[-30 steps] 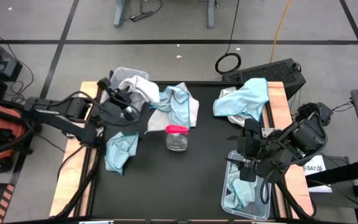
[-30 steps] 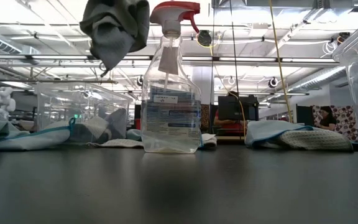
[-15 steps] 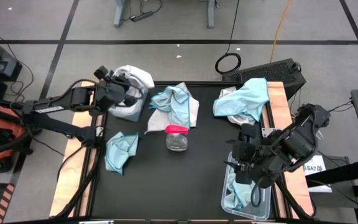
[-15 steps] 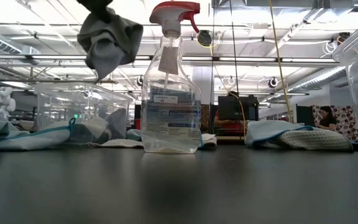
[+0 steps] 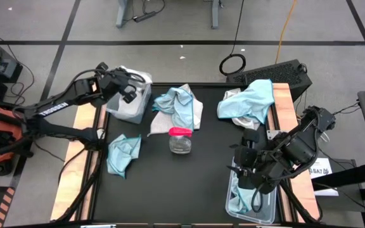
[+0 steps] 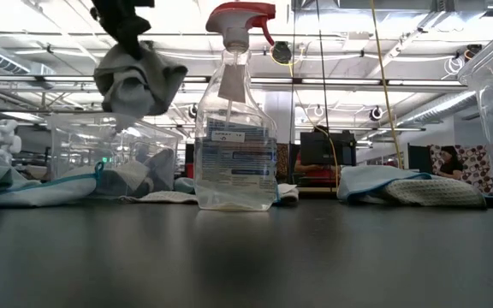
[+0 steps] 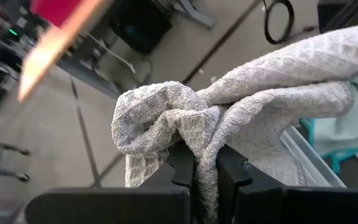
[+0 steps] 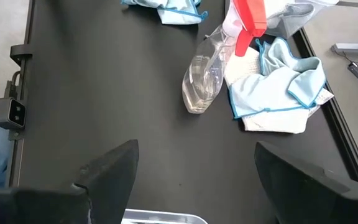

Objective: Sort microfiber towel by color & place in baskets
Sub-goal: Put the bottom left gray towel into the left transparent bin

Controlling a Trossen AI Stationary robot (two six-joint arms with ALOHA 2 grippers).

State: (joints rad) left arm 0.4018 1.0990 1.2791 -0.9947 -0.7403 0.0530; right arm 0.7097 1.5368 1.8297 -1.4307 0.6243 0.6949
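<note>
Blue already sorted at the near right: one towel bunched inside the right bin. Poised just above that bin's far end, the right end effector, spread wide, gripping nothing. Near left, on the black counter: a loose towel, also blue, outside any bin. Mid-counter: upright bottle with red trigger and clear liquid. Just behind it, a heap of blue and white cloth. Far right corner: a second heap, blue over pale. Far left corner: the left bin, some pale cloth inside. Above it, the left end effector, pressed together on a fold of a grey towel of waffle weave, dangling over the bin's opening.

Step in hand, by the look of it: dropping grey into the left bin. Next, probably: lower a little to bring the cloth inside the walls, open up, then lift straight out without dragging fabric back over the rim. After that, on to the heaps, blue bound for the right bin. Worth watching: soft cloth clinging to the grip, or draping across the rim instead of falling in.

Writing: "TROSSEN" in white along the left arm. Printed label on the bottle, blue bands, text too small to read. White tag by the right arm's base, not legible.
</note>
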